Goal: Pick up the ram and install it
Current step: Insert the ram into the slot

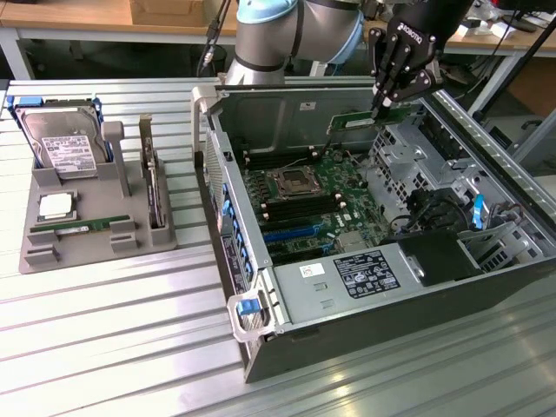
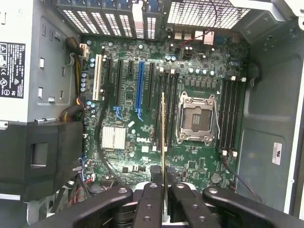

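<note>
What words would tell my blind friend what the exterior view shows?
The robot's black gripper holds the ram, a thin green stick, above the motherboard inside an open computer case. On the exterior view's left, a grey tray holds a hard drive, a square silver chip, another green stick and an upright card.

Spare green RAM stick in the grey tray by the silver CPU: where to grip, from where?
Take the long thin green RAM stick mid-span by its upper edge, coming straight down, one finger on each flat face. It seems to stand on edge in the grey tray, whose blocks cover both ends, so only the middle is free. The hand grips a second green stick.
</note>
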{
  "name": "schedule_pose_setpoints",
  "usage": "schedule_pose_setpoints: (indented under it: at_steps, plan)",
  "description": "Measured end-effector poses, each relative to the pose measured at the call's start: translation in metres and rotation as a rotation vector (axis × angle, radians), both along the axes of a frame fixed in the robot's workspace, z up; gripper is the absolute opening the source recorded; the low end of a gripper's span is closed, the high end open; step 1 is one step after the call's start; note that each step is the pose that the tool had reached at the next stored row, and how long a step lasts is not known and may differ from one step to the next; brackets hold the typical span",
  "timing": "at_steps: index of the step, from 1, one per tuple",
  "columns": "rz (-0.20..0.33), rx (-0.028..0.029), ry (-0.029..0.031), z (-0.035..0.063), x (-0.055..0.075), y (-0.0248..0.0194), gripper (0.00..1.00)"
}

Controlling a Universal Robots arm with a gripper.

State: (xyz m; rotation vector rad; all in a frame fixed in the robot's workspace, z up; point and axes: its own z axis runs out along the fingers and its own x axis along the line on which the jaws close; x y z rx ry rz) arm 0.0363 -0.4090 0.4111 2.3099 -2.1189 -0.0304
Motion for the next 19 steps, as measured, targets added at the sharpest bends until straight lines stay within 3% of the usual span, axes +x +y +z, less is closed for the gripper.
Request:
schedule_pose_setpoints:
  at_steps: [3,19]
  plan:
    - [0.0,0.0,0.0,-0.0013,0.0,0.0,0.13]
    - [-0.001,0.0,0.0,-0.0334,0.0,0.0,0.13]
